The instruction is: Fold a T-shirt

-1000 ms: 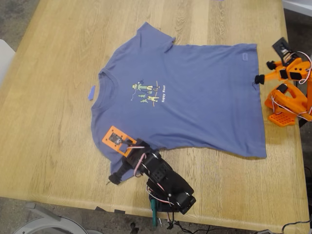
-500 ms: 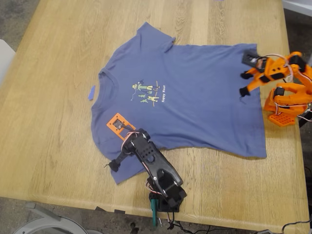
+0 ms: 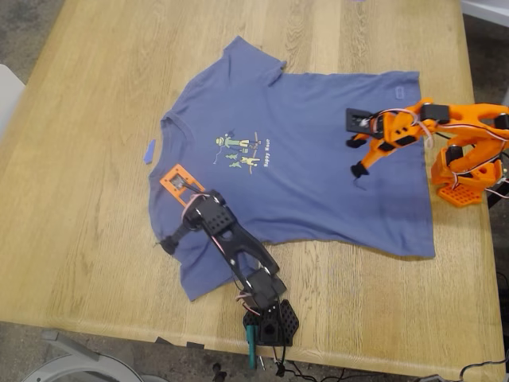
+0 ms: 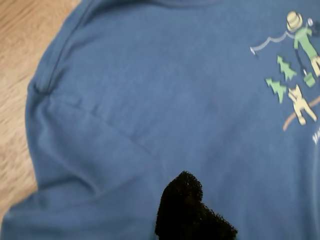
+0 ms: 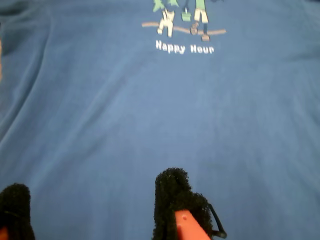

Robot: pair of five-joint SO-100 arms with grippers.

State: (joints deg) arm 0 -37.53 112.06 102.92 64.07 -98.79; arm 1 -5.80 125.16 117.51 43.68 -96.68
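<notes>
Blue-purple T-shirt [image 3: 318,159] flat beneath both grippers; our first gripper [image 3: 169,245] at its 7 o'clock, aperture unclear; our second gripper [image 3: 355,156] at 3 o'clock, spread apart.

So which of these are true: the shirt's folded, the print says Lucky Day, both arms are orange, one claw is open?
The T-shirt is already folded. False: it lies spread out on the table.
Its print reads "Lucky Day". False: it reads "Happy Hour".
Both arms are orange. False: my first end effector is on a black arm, over the shirt's sleeve.
My second end effector, on the orange arm, is open over the shirt. True.
A small blue strip lies on the bare table beside the collar. True.
</notes>
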